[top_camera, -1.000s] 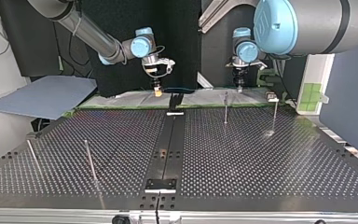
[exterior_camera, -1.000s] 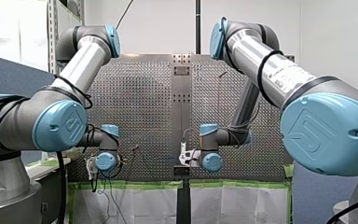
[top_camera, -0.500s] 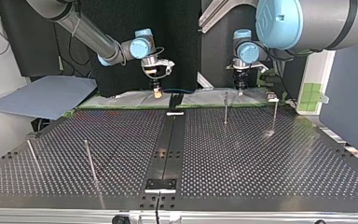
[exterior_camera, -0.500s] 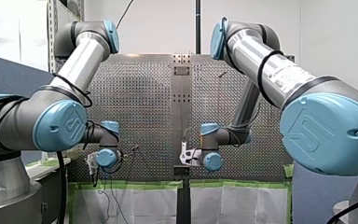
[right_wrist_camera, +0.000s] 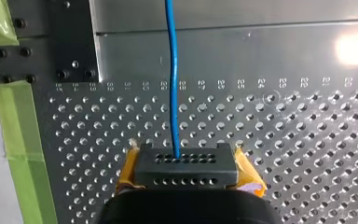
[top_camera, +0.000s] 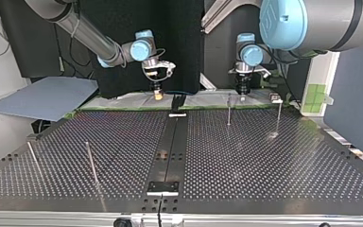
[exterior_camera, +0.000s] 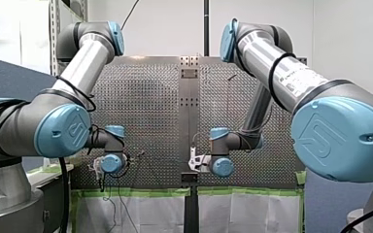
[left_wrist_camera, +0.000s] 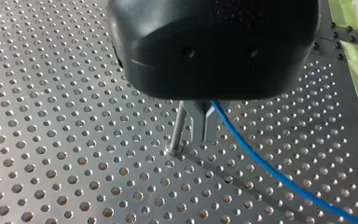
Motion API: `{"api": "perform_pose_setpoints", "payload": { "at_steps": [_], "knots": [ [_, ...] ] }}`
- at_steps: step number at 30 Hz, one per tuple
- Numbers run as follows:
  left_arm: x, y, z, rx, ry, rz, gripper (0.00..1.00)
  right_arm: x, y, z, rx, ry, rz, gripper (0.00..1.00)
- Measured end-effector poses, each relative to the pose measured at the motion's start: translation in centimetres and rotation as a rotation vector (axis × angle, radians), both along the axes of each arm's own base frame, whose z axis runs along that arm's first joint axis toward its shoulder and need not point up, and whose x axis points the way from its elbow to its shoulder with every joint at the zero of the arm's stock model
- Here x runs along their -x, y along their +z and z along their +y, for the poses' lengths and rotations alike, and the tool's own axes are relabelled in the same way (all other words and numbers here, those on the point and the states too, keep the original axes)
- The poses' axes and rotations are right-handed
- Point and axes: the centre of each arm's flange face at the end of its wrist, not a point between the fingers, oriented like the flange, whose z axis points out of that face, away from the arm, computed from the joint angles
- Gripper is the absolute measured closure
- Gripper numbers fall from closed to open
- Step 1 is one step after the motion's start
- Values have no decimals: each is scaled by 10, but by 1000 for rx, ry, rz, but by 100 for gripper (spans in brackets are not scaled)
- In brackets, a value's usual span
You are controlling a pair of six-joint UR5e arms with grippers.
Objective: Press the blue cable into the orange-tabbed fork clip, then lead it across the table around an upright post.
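The blue cable (right_wrist_camera: pixel 171 70) leaves my right gripper (right_wrist_camera: pixel 186 161), which is shut on it between yellow pads (right_wrist_camera: pixel 127 173). In the top view the cable (top_camera: pixel 183 91) runs level from my right gripper (top_camera: pixel 157 95) over the black fork clip (top_camera: pixel 177 101) toward my left gripper (top_camera: pixel 242 96). Whether it sits in the clip I cannot tell. My left gripper (left_wrist_camera: pixel 204 139) has its metal fingers (left_wrist_camera: pixel 197 122) shut on the blue cable (left_wrist_camera: pixel 261 161), low over the perforated plate. An upright post (left_wrist_camera: pixel 179 131) stands right beside those fingers.
Upright posts (top_camera: pixel 229 109) (top_camera: pixel 279 116) stand at the top view's right, two leaning rods (top_camera: pixel 91 163) (top_camera: pixel 34 160) at its left. A black centre rail (top_camera: pixel 170 151) divides the table. Green tape (right_wrist_camera: pixel 23 154) and a white sheet edge the arms' side.
My left gripper has moved a little out over the table, toward the posts. My right gripper has barely shifted. The cable stays gripped at both ends.
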Motion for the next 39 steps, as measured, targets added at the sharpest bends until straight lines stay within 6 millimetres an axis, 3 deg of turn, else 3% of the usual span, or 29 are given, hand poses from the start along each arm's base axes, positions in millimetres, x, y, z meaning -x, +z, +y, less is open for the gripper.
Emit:
{"api": "perform_pose_setpoints", "payload": {
  "at_steps": [12, 21, 39],
  "knots": [
    [-3, -1, 0, 28, 1, 0, 100, 6, -1, -5, -6, -14, 6, 100],
    [-14, -18, 0, 52, -11, 29, 100, 9, -1, -7, -7, -22, 8, 100],
    [-34, -13, 6, 81, -14, 8, 100, 18, 1, -21, 0, -47, 3, 100]
  ]
}}
